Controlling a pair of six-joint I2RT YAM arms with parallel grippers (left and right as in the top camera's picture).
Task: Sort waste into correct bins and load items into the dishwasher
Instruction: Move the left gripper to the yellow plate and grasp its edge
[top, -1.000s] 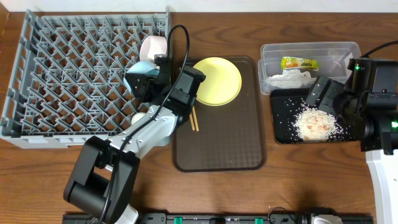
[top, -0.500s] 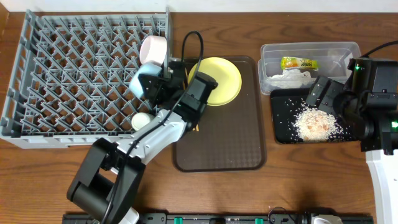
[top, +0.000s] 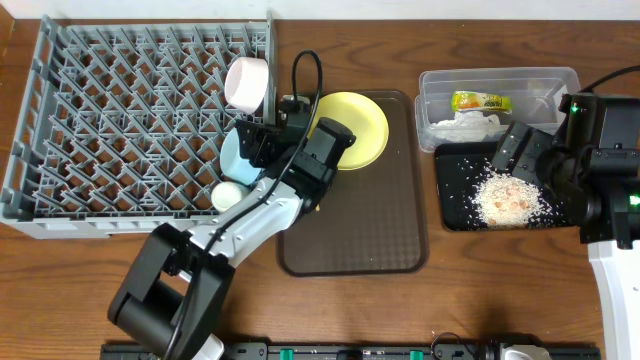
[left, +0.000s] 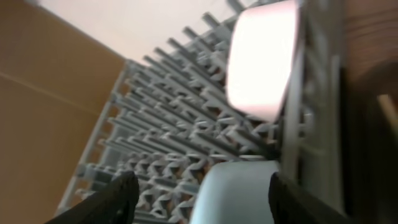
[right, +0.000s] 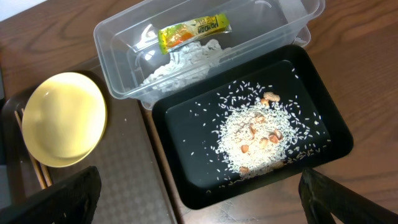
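One white bowl stood on edge between dish rack pegs, probably to drain; left pincer hung released around the light blue bowl, right pincer gaped empty

rack at left; plate on serving tray centre; tub behind shallow tray at right.
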